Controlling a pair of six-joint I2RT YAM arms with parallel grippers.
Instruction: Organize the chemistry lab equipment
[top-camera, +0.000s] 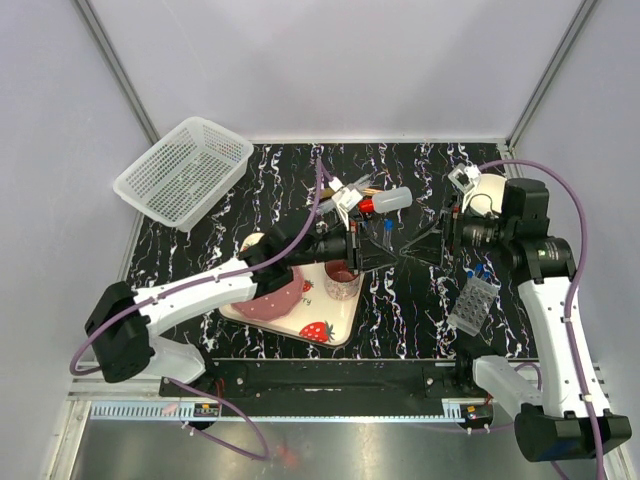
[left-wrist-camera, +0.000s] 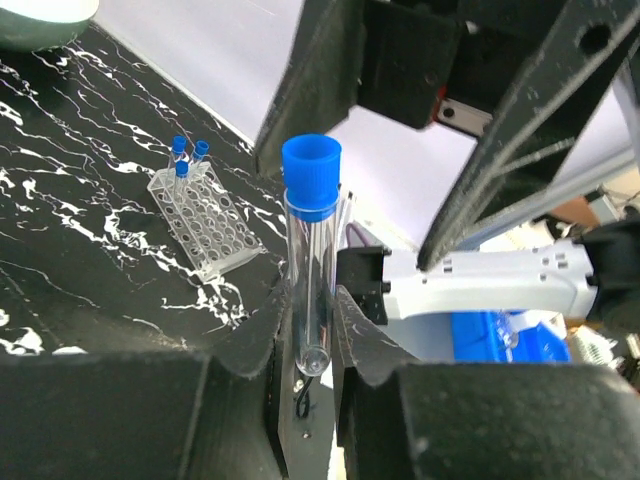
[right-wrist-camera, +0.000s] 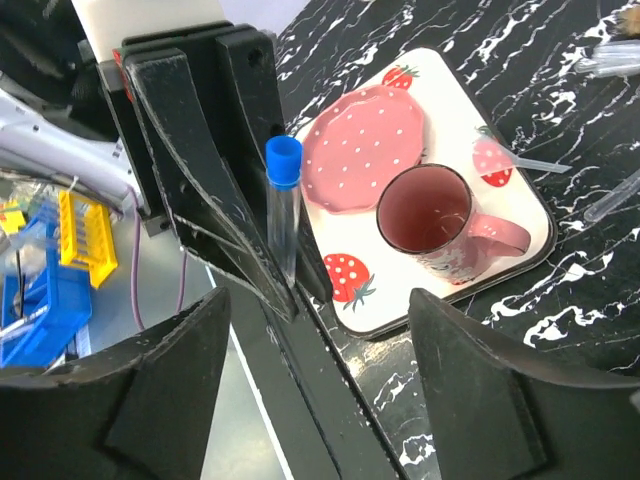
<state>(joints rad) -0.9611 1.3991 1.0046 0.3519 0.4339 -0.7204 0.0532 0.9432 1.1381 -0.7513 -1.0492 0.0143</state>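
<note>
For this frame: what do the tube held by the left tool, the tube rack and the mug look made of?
The tube: clear and glossy, glass or plastic; the background shows through its wall. Its cap: opaque blue, likely plastic. The tube rack: clear rigid plastic by its see-through perforated plate. The mug: glossy pink, ceramic or plastic; unclear which.

We are looking down from high above onto the black table (top-camera: 410, 310), its near edge at 6 o'clock. Both wrist cameras are facing each other at close range, sharing the blue-capped tube (left-wrist-camera: 310, 270) between them.
</note>
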